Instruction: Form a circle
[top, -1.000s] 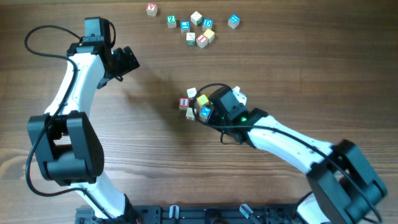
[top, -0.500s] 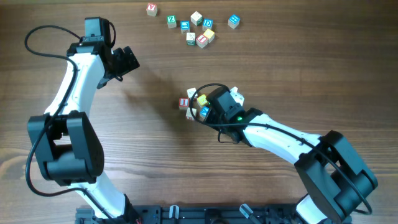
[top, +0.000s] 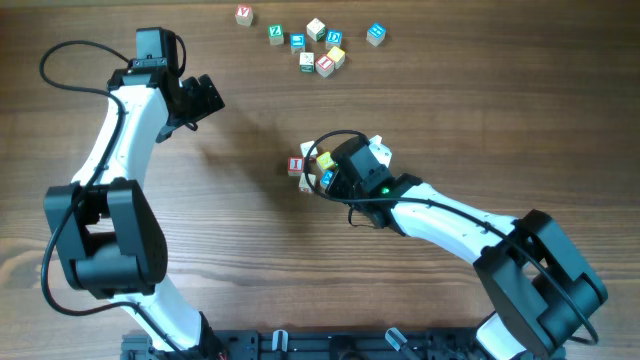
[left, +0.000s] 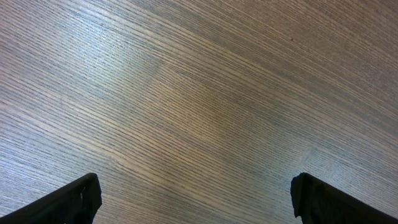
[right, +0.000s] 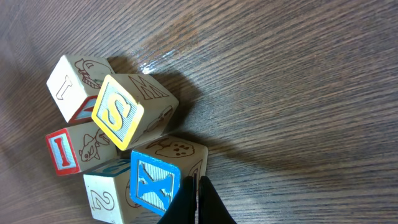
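Observation:
The circle is a tight cluster of small letter cubes at mid-table. The right wrist view shows a pale cube, a yellow S cube, a red I cube, a blue X cube and a cube marked 2 packed together. My right gripper is shut and empty, its tips touching the right side of the blue X cube. From above, the right gripper sits at the cluster's right edge. My left gripper hangs open over bare wood far to the left, its fingers wide apart.
A loose scatter of several similar letter cubes lies along the far edge of the wooden table, with single cubes at its left end and right end. A black cable loops over the right wrist.
My right gripper has edged slightly toward the far side of the table against the cluster, and its forearm has swung with it. The cubes have barely shifted. The left arm has not moved.

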